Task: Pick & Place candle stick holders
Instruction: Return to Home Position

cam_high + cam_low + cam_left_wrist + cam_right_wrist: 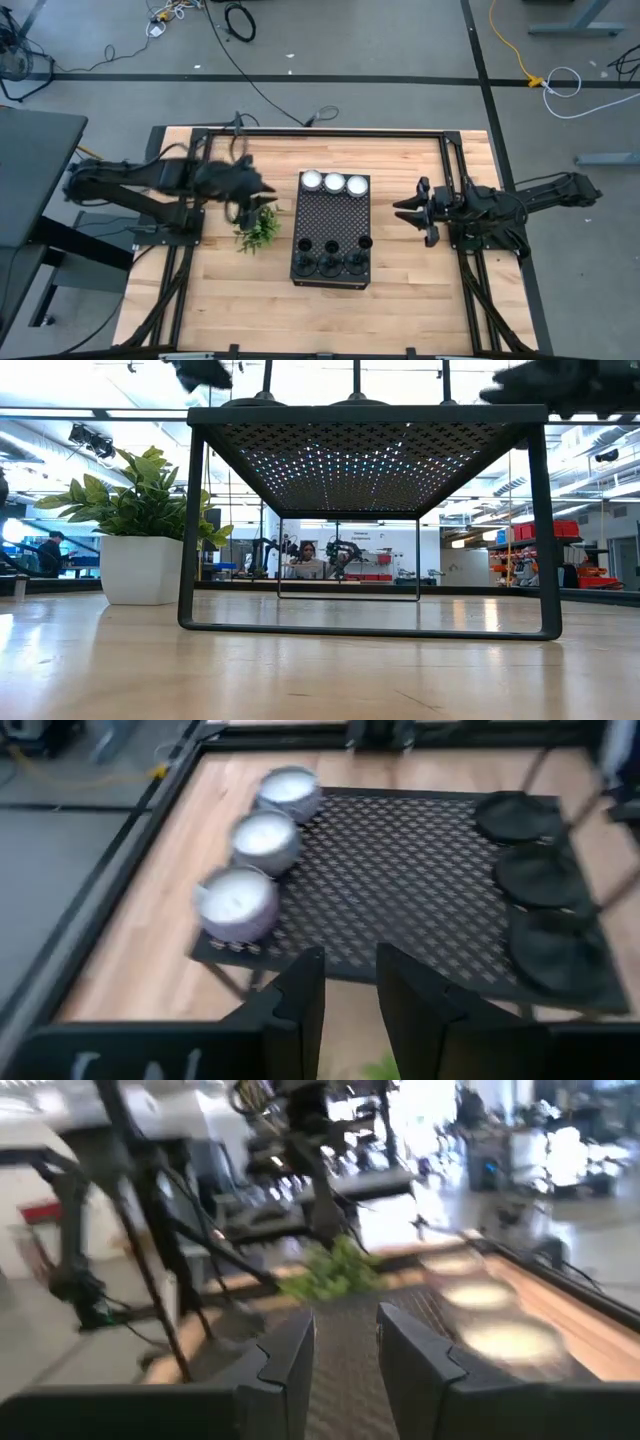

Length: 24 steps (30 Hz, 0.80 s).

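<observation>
Table (420, 300): light wood, filling the centre of the high view.
Shelf (331, 222): black and perforated, stood on legs at the middle of the table.
Candle stick holders (329, 264): three are made out in a row on the shelf's lower end in the high view. They are upright, with round bases set on the perforated top. Thin stems are seen running off the upper edge of the low view.
Candles (334, 183): three, white, lined along the shelf's upper end, well apart from the holders.
Plant (258, 230): small, in a white pot, placed just beside the shelf's left side.
Left gripper (266, 193): found left of the shelf's upper-left corner, just above the plant in the high view. Fingers are set narrowly apart and nothing is held.
Right gripper (400, 211): found right of the shelf, clear of it. Fingers are narrowly apart and nothing is held.
</observation>
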Each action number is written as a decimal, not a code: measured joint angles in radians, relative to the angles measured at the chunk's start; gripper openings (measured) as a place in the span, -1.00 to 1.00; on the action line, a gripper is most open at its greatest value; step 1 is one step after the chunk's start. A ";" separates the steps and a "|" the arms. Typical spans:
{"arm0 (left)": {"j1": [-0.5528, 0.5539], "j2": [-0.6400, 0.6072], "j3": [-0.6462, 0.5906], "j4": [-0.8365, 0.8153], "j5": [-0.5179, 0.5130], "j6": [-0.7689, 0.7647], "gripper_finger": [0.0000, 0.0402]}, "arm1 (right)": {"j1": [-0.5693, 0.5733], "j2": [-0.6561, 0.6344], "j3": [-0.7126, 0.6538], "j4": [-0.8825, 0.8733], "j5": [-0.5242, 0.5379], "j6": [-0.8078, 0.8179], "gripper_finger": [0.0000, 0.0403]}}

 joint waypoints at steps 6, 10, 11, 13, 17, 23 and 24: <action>-0.070 -0.250 -0.329 0.224 -0.002 -0.018 -0.53 | 0.000 -0.123 0.000 -0.245 0.122 0.008 -0.45; -0.103 -0.401 -0.501 0.359 -0.060 -0.016 -0.53 | 0.000 -0.186 0.000 -0.333 0.145 -0.019 -0.45; -0.109 -0.439 -0.543 0.403 -0.062 -0.011 -0.53 | 0.000 -0.202 0.000 -0.348 0.151 -0.024 -0.45; -0.120 -0.505 -0.622 0.482 -0.058 -0.004 -0.53 | 0.000 -0.232 0.000 -0.367 0.171 -0.031 -0.45; -0.139 -0.621 -0.776 0.604 -0.040 0.003 -0.53 | 0.000 -0.272 -0.001 -0.419 0.181 -0.058 -0.45; -0.141 -0.718 -0.966 0.783 -0.059 0.006 -0.53 | 0.000 -0.335 -0.089 -0.350 0.221 -0.065 -0.45; -0.141 -0.726 -0.991 0.820 -0.060 0.006 -0.53 | 0.000 -0.347 -0.120 -0.309 0.210 -0.061 -0.45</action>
